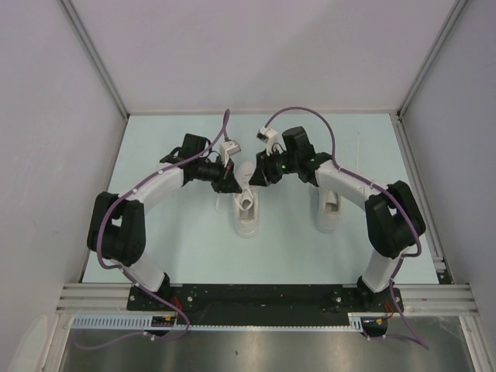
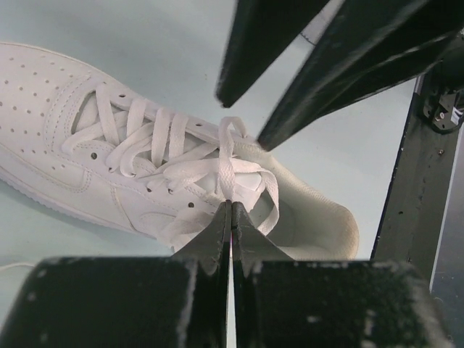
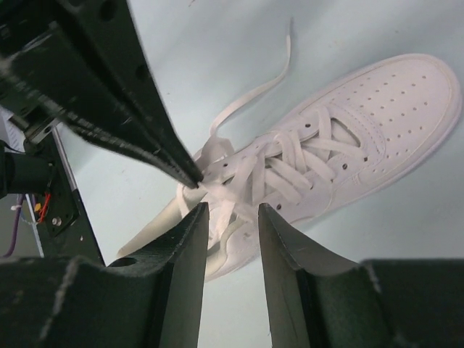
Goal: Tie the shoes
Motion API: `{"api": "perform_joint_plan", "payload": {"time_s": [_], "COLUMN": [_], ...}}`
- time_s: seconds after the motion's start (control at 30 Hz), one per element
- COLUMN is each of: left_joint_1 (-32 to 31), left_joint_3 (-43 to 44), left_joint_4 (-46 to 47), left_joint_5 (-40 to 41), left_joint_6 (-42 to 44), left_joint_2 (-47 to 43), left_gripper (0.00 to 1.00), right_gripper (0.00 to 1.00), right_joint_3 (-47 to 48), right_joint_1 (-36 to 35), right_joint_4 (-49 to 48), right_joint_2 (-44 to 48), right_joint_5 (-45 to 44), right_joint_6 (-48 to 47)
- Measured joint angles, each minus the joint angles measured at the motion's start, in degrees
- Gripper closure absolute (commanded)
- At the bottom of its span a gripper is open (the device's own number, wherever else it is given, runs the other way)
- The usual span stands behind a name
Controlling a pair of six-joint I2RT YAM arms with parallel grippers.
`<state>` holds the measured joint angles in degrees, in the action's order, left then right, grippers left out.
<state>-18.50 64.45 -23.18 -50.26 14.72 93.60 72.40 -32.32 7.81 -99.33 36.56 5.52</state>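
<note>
While clamped on its lace [image 2: 226, 163], left gripper [image 2: 230, 217] over shoe [image 2: 58, 145]; right gripper [image 3: 232, 217] alongside, parted, seemingly empty.

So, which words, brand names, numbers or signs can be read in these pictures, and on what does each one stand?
None can be read.
The centre shoe shows only perforations and white laces, no brand or number.
The other shoe and the arms are too small in the top view to show any label.

Pale-blue tabletop [image 1: 194, 260] — plain white walls [image 1: 256, 54] — even light
</note>
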Motion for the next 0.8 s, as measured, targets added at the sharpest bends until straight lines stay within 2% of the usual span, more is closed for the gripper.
{"api": "perform_joint_plan", "payload": {"time_s": [0.27, 0.7, 0.73, 0.8], "left_joint_1": [-1.22, -1.77, -1.79, -1.84], "left_joint_3": [-0.04, -0.26, -0.28, -0.28], "left_joint_4": [-0.74, -1.07, -1.09, -1.14], "left_joint_5": [0.61, 1.07, 1.07, 1.07], "left_joint_6": [4.59, 8.15, 8.28, 8.37], "left_joint_2": [-0.68, -1.05, -1.05, -1.05], "left_gripper": [1.00, 1.00, 1.00, 1.00], "right_gripper": [0.64, 0.66, 0.68, 0.80], "right_joint_3": [4.37, 7.87, 7.87, 8.17], "right_joint_1": [-1.62, -3.52, -3.54, -3.63], "right_joint_4": [0.52, 3.89, 4.22, 4.52], "right_joint_2": [-6.05, -9.35, -9.53, -9.68], "right_joint_5": [-1.88, -2.80, -2.75, -2.71], "right_joint_6": [-0.02, -2.29, -2.60, -3.23]}}
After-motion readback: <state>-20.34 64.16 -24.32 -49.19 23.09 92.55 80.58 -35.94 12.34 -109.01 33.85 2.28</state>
